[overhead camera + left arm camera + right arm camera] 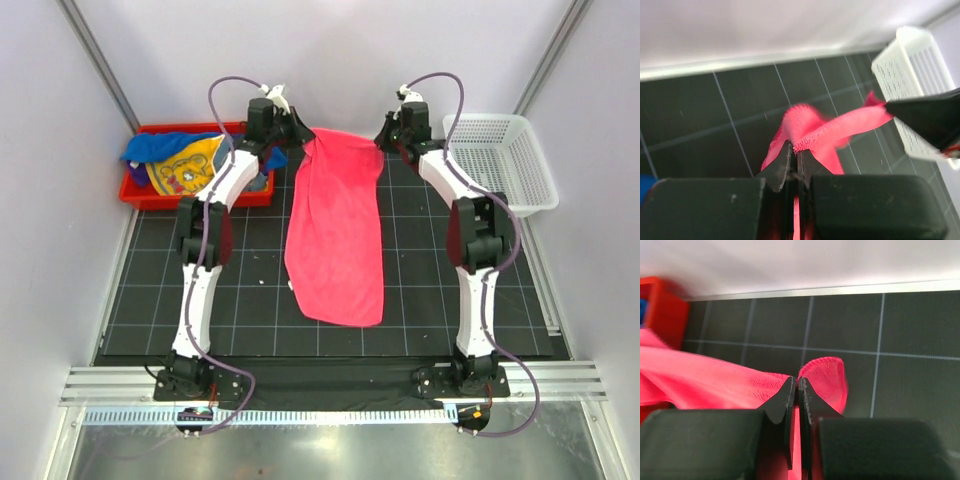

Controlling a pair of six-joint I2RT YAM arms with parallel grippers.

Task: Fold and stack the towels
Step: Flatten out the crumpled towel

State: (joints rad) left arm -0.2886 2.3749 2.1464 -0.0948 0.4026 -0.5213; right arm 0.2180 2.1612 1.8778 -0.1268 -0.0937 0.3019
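A hot pink towel (pixel 335 235) hangs stretched lengthwise over the middle of the black grid mat, its near end resting on the mat. My left gripper (pixel 297 132) is shut on the towel's far left corner (pixel 805 137). My right gripper (pixel 385 135) is shut on its far right corner (pixel 822 377). The top edge runs taut between them above the mat. More towels, bright blue (pixel 155 147) and yellow-orange with a print (pixel 185 168), lie heaped in the red bin (pixel 140 195) at the far left.
A white mesh basket (pixel 505 160) stands at the far right; it also shows in the left wrist view (pixel 912 85). The red bin's corner shows in the right wrist view (pixel 662 305). Grey walls close in on three sides.
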